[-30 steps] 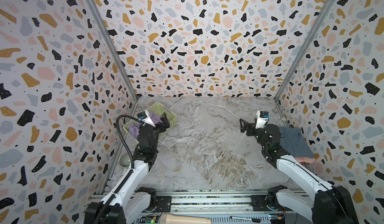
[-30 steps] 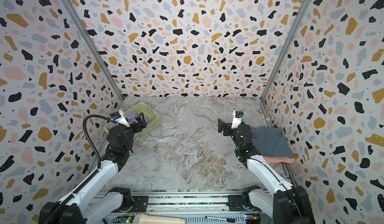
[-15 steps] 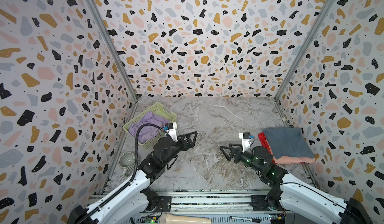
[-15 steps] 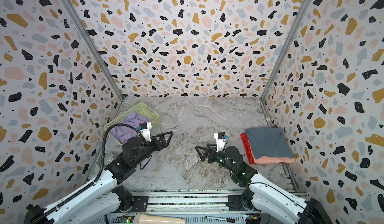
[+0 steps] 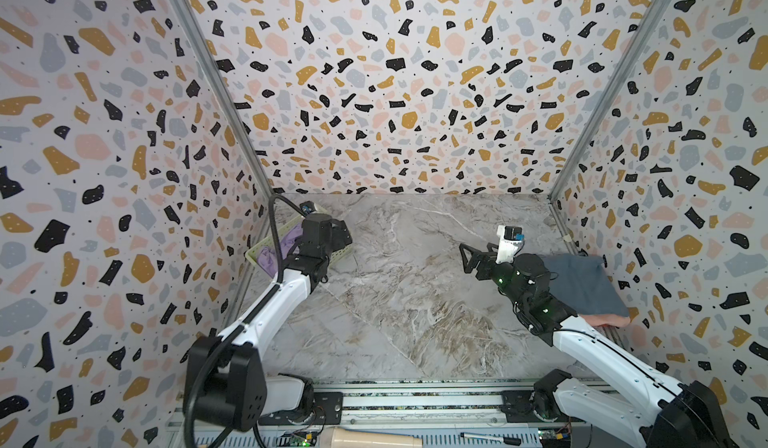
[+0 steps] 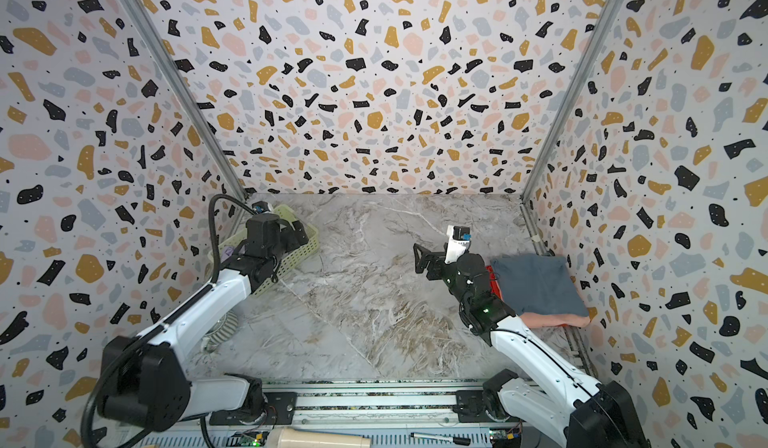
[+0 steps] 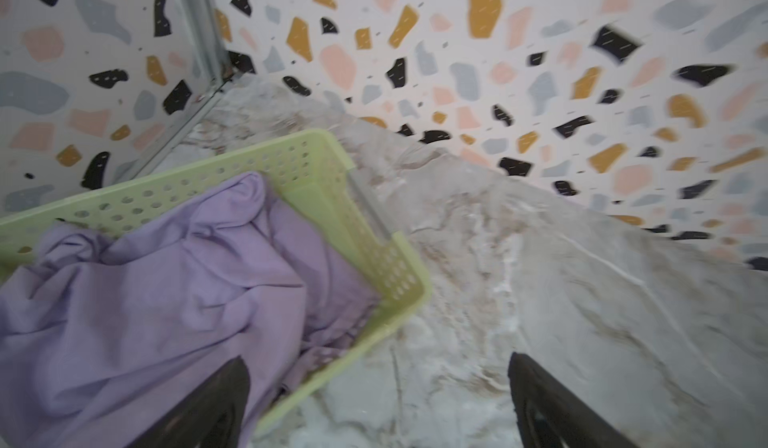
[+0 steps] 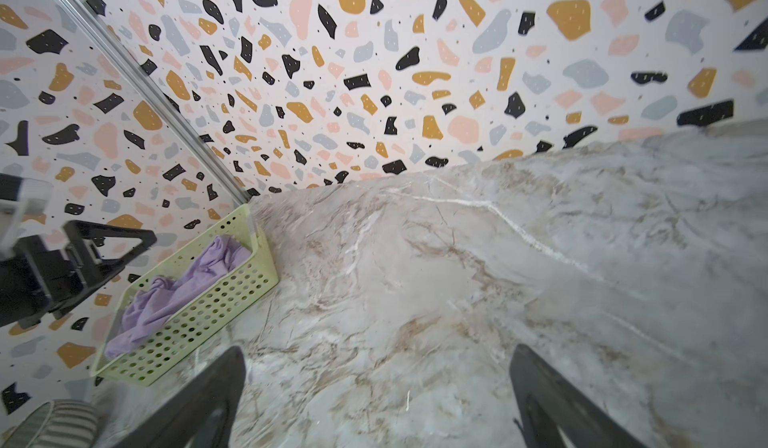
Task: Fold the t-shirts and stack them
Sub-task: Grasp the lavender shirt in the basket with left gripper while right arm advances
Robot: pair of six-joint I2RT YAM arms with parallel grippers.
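So here's the scene: the lavender t-shirt [image 7: 166, 292] is bunched up in a crumpled heap inside the pale green basket [image 7: 316, 163], which sits at the back left of the marble counter [image 5: 395, 300], close to the left wall. The left tool [image 7: 378, 360] is up over the basket's near corner with its jaws spread wide and nothing between them. In the left wrist view one finger sits in front of the purple cloth and the other in front of bare counter. It's not touching the fabric. The right tool [image 5: 465, 259] is released too, jaws wide and empty. It's hovering over open counter right of the middle and pointing toward the basket side. Over by the right wall there's a stack. The slate blue-grey t-shirt [image 6: 536, 284] lies folded flat on top. The salmon pink t-shirt [image 6: 552, 320] peeks out along the near edge underneath it. A sliver of the red t-shirt [image 6: 493, 288] shows at the stack's left side, just behind the right arm. There's also a little striped round thing [image 6: 222, 329] on the counter by the left wall, partly under the left arm, too small to make out. The middle of the counter has only marble pattern showing.
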